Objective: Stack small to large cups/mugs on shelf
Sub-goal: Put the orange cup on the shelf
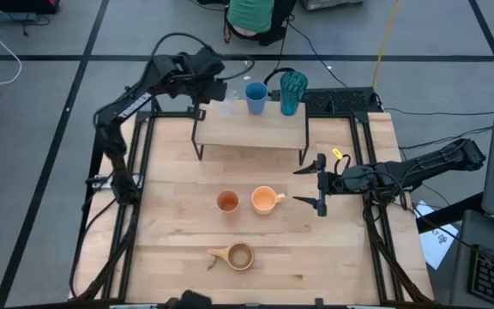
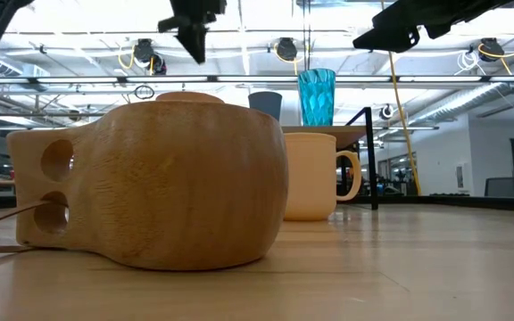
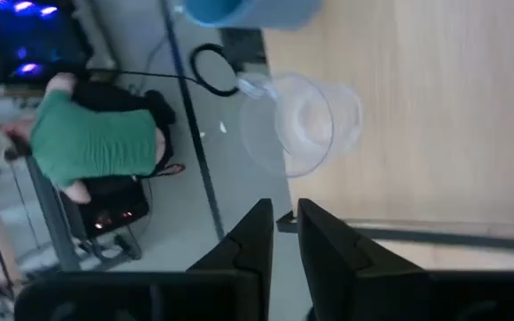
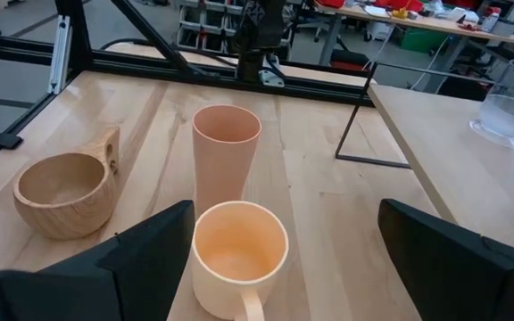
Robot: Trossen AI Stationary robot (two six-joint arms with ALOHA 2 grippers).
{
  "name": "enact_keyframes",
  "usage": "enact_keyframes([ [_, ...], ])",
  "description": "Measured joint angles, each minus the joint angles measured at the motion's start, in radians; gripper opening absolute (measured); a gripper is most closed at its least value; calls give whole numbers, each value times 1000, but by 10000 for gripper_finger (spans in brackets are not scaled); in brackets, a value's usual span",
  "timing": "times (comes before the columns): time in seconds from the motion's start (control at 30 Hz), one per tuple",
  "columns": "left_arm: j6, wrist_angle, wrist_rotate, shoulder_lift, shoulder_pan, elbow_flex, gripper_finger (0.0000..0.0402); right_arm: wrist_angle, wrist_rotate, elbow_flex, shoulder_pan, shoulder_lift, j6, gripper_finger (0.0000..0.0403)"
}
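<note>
The shelf (image 1: 251, 130) stands at the table's far side. On it stand the clear glass (image 1: 225, 107), the blue cup (image 1: 256, 96) and the teal tumbler (image 1: 292, 93). My left gripper (image 1: 215, 88) hangs part open and holding nothing above the shelf's far left corner, near the glass (image 3: 306, 125). On the table stand the orange-brown tumbler (image 1: 227, 202) and the orange mug (image 1: 265, 200), and the wooden cup (image 1: 238, 256) sits nearer the front. My right gripper (image 1: 320, 184) stands open just right of the mug (image 4: 239, 254), which lies ahead of its spread fingers.
A person in a green shirt (image 1: 251, 13) is beyond the table's far edge. A yellow item (image 1: 339, 155) is on my right gripper's cable, right of the shelf. Bare tabletop (image 1: 178, 215) lies left of the tumbler and between the shelf and the cups.
</note>
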Motion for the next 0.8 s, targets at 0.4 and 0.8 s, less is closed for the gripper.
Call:
enact_keyframes([
  [0.4,-480,-36,100,-146,-151,0,58,0,0,0,0,0,68,348],
  [0.8,-725,-98,-29,-156,-532,-83,58,17,0,0,0,0,168,348],
])
